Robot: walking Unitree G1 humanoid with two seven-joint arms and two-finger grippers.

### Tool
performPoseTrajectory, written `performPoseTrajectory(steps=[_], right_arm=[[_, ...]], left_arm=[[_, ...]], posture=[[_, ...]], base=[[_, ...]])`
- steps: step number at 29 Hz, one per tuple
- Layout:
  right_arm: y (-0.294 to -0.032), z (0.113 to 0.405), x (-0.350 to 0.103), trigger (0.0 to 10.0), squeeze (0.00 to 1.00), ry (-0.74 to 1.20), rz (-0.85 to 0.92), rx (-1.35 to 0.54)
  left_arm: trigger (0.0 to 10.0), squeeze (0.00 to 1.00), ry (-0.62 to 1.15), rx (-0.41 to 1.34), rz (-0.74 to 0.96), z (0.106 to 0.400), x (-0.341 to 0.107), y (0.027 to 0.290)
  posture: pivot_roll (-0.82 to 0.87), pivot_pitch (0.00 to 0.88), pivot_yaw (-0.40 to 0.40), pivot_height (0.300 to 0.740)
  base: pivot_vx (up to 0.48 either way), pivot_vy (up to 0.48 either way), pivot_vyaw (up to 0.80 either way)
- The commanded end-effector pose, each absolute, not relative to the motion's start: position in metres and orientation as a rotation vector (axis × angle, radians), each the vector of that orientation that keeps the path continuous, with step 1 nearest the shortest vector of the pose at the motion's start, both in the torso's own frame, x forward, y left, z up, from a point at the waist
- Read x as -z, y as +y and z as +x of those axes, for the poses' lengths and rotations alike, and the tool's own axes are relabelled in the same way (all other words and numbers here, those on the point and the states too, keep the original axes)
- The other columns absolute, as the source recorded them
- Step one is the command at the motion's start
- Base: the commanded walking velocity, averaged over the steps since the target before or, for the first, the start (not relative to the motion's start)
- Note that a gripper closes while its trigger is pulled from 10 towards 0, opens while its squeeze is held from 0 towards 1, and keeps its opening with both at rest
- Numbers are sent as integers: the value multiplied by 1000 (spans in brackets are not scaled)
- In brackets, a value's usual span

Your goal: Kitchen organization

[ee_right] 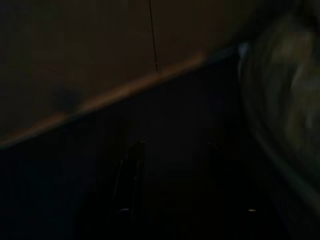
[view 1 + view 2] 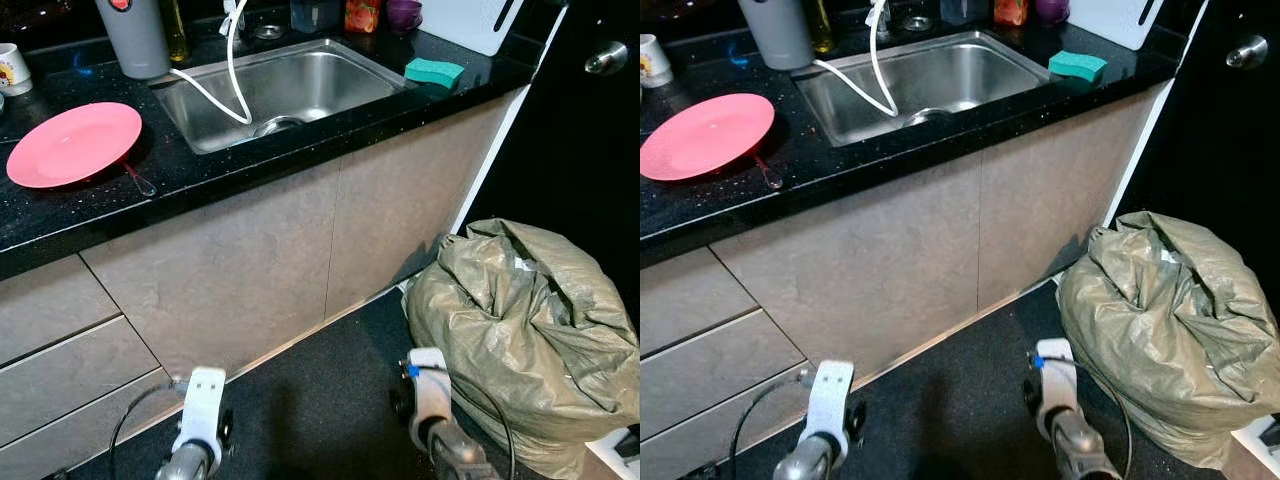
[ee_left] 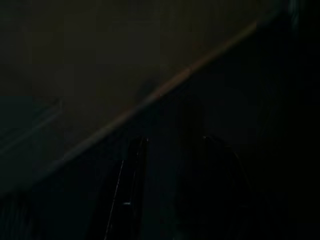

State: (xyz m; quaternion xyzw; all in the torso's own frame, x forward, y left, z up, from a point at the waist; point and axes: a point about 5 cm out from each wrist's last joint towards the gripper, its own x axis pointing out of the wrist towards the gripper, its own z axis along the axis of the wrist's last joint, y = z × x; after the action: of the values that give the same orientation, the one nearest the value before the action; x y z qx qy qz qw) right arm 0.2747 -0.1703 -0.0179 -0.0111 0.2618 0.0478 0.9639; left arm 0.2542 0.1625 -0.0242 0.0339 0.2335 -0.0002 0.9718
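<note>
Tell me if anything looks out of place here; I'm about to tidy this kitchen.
A stuffed sack slumps on the floor by the cabinets. On the counter, a pink plate lies flat over a utensil whose handle pokes out near the edge. A white hose trails loose into the sink.

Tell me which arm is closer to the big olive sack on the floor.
Right. The right arm hangs low just beside the olive sack, at its left edge. The left arm hangs further off, in front of the cabinet drawers, with dark floor between it and the sack.
</note>
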Motion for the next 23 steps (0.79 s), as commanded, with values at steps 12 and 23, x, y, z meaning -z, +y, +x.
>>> performPoseTrajectory(steps=[12, 23], right_arm=[[-173, 258, 31, 10000, 0, 577, -17, -89], [-172, 252, 35, 10000, 0, 576, 4, -68]], left_arm=[[10000, 0, 524, -22, 62, 235, 38, 166], [10000, 0, 492, -21, 20, 240, 33, 164]], posture=[[-3, 99, 13, 740], [-6, 98, 24, 740]], base=[[0, 0, 0], [0, 0, 0]])
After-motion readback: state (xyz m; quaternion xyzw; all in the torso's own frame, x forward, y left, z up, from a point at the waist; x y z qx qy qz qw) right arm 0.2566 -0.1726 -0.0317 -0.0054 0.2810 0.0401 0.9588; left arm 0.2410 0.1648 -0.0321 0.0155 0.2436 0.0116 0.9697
